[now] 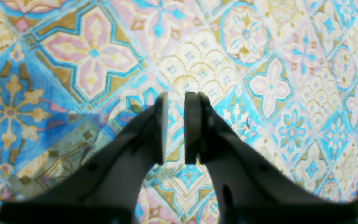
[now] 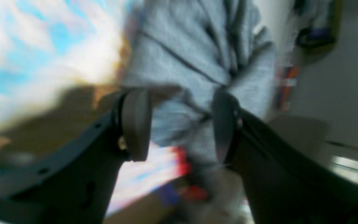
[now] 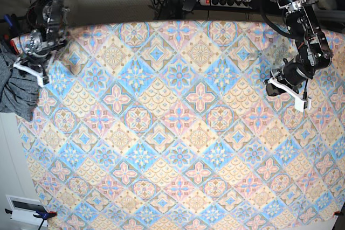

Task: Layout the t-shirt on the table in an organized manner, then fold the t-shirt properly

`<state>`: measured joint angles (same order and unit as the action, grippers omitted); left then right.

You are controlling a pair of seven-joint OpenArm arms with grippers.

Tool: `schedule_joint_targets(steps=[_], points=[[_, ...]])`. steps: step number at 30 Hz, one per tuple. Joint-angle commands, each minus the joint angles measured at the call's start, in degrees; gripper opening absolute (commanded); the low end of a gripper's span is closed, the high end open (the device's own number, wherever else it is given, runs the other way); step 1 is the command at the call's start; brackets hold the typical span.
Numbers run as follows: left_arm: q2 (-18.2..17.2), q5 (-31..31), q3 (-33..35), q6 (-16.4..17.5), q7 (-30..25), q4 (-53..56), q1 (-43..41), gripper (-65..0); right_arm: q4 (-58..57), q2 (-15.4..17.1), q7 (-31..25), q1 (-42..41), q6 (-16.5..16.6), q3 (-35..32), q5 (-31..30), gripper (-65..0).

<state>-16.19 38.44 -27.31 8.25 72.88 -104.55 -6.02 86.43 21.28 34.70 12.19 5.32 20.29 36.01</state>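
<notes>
The t-shirt [image 2: 197, 62] is soft heathered grey knit, matt, with dark seams; the table [image 3: 178, 133] wears a smooth printed cloth of pastel tiles with a slight sheen; the left gripper [image 1: 176, 127] looks like dark matt plastic with flat pads

t-shirt [image 3: 16, 87] seemingly cut off, blurred

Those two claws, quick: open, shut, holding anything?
Left gripper: nearly shut, a narrow gap between its pads, empty above the diamond-tiled pastel table.
Right gripper: open, jaws wide around the heathered dark-grey knit t-shirt, not pinching it.
</notes>
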Motion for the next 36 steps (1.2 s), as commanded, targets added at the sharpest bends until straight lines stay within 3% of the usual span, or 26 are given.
schedule_joint_targets(steps=[1,5,9,16,28,36], points=[[-0.7,0.7,-0.3,0.1,-0.9,-0.9,0.6,-55.7,0.4,3.7,-1.4,-1.9,-2.1,1.0,1.5,-34.9],[-0.7,0.7,-0.2,0.1,-0.9,-0.8,0.6,-55.7,-3.7,6.3,-4.2,0.7,-2.3,1.7,1.4,-34.9],[-0.7,0.7,-0.2,0.1,-0.9,-0.8,0.6,-55.7,-7.8,6.3,-8.1,1.2,-2.2,6.5,1.4,-34.9],[-0.7,0.7,-0.2,0.1,-0.9,-0.8,0.6,-55.7,-13.7,6.3,-11.4,1.2,-2.2,6.9,1.4,-34.9],[-0.7,0.7,-0.2,0.1,-0.8,-0.8,0.6,-55.7,-17.6,6.3,-11.6,0.9,-2.2,6.8,1.4,-35.4],[-0.7,0.7,-0.3,0.1,-0.8,-0.8,0.6,-55.7,-19.0,6.3,-11.6,0.8,-2.2,6.7,1.4,-52.5]])
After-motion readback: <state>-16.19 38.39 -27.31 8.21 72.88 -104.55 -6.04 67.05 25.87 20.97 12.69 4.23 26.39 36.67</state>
